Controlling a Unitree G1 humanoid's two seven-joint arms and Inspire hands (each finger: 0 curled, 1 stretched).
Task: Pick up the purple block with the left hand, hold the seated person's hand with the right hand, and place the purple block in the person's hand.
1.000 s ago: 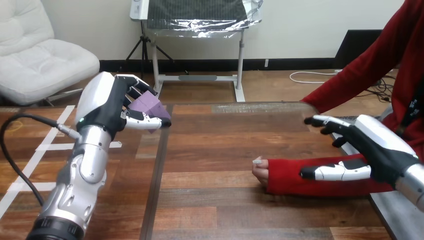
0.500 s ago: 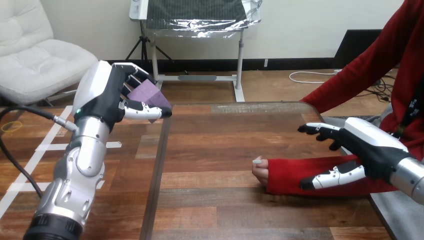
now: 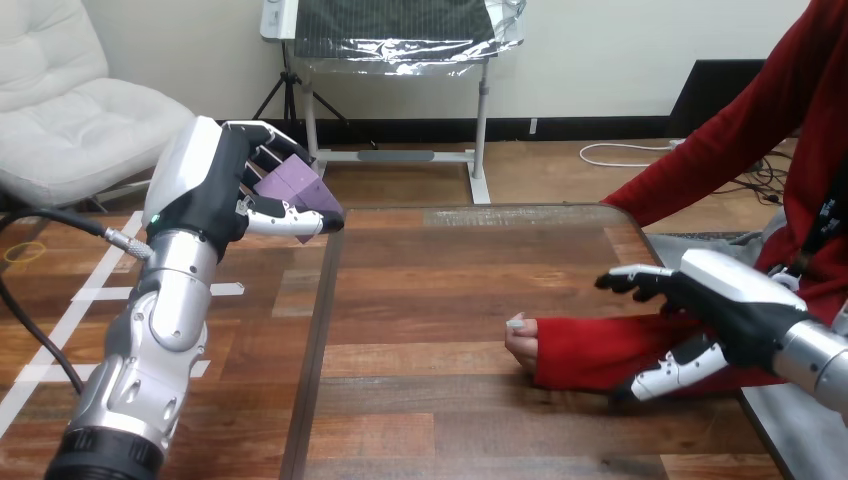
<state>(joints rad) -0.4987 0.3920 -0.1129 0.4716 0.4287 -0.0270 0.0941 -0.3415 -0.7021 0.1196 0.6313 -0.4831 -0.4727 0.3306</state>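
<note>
While my left hand [image 3: 210, 195] hangs raised at the left of my head view, its fingers are curled round the block [image 3: 292, 184] and its thumb [image 3: 285, 222] is tucked in under it. The purple block is clamped in that hand, up in the air, clear of the table [image 3: 430, 270] (it sits tilted, one corner poking out towards the middle).

The person's hand [image 3: 521, 343] lies on the wood near the table's middle, fingers loosely curled in. Its red sleeve [image 3: 580, 352] runs back towards the right edge.

My right hand [image 3: 735, 300] sits over that forearm, near the table's right edge and well back from the person's hand. Its fingers [image 3: 630, 279] are spread and fairly straight, reaching out over the far side of the sleeve. Its thumb [image 3: 672, 371] lies along the near side, so the forearm runs between thumb and fingers. Nothing is closed round the arm, and I cannot tell whether the hand touches the sleeve at all.

The block and the person's hand are well apart, with bare table between them.
</note>
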